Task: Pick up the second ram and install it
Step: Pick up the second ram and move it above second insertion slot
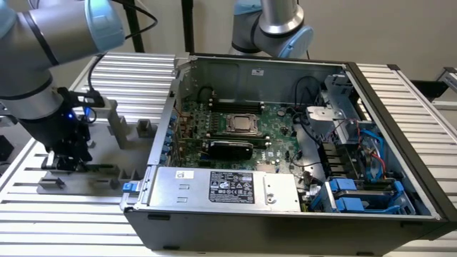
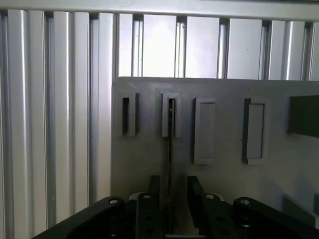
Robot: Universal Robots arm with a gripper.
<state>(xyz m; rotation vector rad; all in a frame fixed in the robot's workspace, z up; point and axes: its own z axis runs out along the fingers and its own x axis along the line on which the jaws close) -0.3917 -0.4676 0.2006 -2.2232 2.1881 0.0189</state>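
High oblique exterior; wrist near tray (image 2: 144, 164)

Plain beige wall (image 1: 386, 32), ribbed aluminium tabletop (image 1: 136, 69), dark upright post (image 1: 187, 27) against the wall, even light.

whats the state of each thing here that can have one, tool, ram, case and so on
tool: open, one finger each side of the second ram
second ram: standing on edge in a slot of the tray, not gripped
computer case: open, side panel off
processor: uncovered, no cooler on it
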